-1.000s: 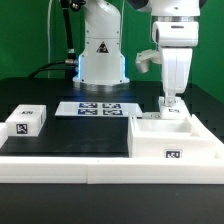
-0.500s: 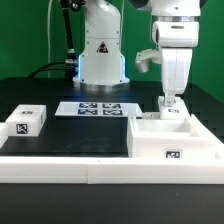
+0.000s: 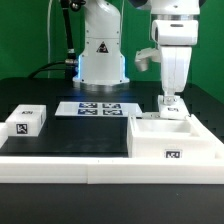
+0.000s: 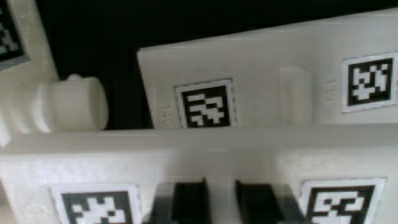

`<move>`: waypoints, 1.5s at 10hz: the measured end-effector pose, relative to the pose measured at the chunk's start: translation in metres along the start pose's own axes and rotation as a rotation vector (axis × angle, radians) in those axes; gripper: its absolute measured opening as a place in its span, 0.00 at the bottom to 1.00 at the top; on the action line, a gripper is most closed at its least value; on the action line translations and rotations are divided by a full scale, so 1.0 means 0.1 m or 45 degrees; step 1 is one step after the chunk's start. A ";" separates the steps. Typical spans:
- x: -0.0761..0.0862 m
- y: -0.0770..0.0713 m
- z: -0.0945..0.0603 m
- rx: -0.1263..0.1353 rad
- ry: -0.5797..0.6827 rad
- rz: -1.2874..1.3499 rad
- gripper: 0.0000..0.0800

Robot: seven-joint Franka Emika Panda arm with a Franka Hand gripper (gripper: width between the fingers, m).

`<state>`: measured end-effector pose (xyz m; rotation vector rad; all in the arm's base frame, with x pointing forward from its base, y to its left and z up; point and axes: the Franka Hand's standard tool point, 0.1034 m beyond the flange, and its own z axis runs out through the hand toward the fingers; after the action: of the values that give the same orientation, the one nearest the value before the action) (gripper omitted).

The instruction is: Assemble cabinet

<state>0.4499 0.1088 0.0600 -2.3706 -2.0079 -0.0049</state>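
Observation:
The cabinet (image 3: 150, 140), a large white open box with a square marker on its front, stands at the exterior view's right. My gripper (image 3: 170, 99) reaches straight down to the box's back wall. There its fingers close narrowly on a small white tagged panel (image 3: 172, 108). In the wrist view the two dark fingers (image 4: 187, 203) sit close together over that panel (image 4: 107, 170), between its two markers, around my gripper's midpoint (image 4: 222, 205). Beyond lies a white cabinet face (image 4: 267, 70) with two markers. A round white knob (image 4: 68, 100) sits beside it.
A small white block (image 3: 27, 120) with several tags sits at the exterior view's left. The marker board (image 3: 98, 108) lies flat on the black table before the robot base (image 3: 102, 55). A white ledge (image 3: 70, 168) runs along the front.

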 end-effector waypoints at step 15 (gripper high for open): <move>0.01 0.18 0.06 -0.022 0.024 0.000 0.09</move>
<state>0.4674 0.1071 0.0538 -2.3711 -2.0081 -0.0449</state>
